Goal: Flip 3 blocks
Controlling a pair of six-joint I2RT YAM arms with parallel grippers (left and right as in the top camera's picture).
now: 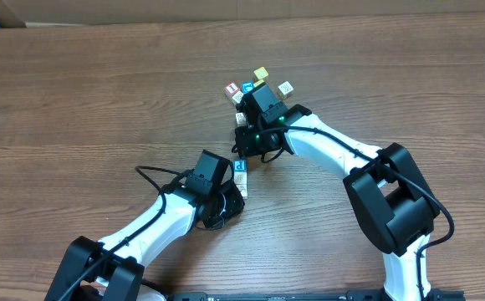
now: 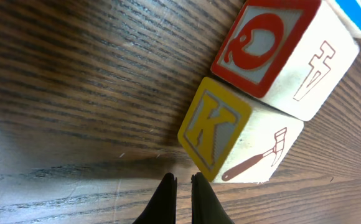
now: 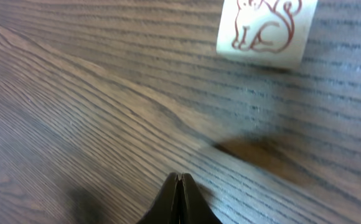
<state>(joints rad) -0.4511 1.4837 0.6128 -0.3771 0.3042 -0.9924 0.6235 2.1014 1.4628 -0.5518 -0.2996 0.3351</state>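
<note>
My left pincer (image 2: 182, 185) is clenched on nothing. Its tips are drawn together with a sliver of gap and sit low over the table (image 1: 100, 100). The K block (image 2: 215, 130) lies just ahead and to the right, with its yellow letter face turned toward me and a hammer drawn on its pale side. Its near corner is right beside my right-hand finger (image 2: 203, 198), but I cannot tell whether they touch.

Behind the K block and pressed against it is the Q block (image 2: 264, 43), which has a red-bordered face and a pale side with a line drawing. The K block therefore stands between my tips and the Q block. Past the Q block, only the corner of a blue face shows in the wrist view. From overhead this is the blue-letter block (image 1: 241, 166), at the far end of the short row.

Further right, my right arm's black wrist hangs between that row and a cluster of other blocks. The cluster includes a red block (image 1: 232, 88), a yellow block (image 1: 261, 74) and a pale block (image 1: 286, 87).

My right pincer (image 3: 178, 182) is shut tight and empty, and from overhead it is hidden under its own wrist. The squirrel block (image 3: 264, 28), pale with a red outline drawing, lies ahead and to the right of those tips. It is well apart from them, across bare wood grain and a patch of shadow.
</note>
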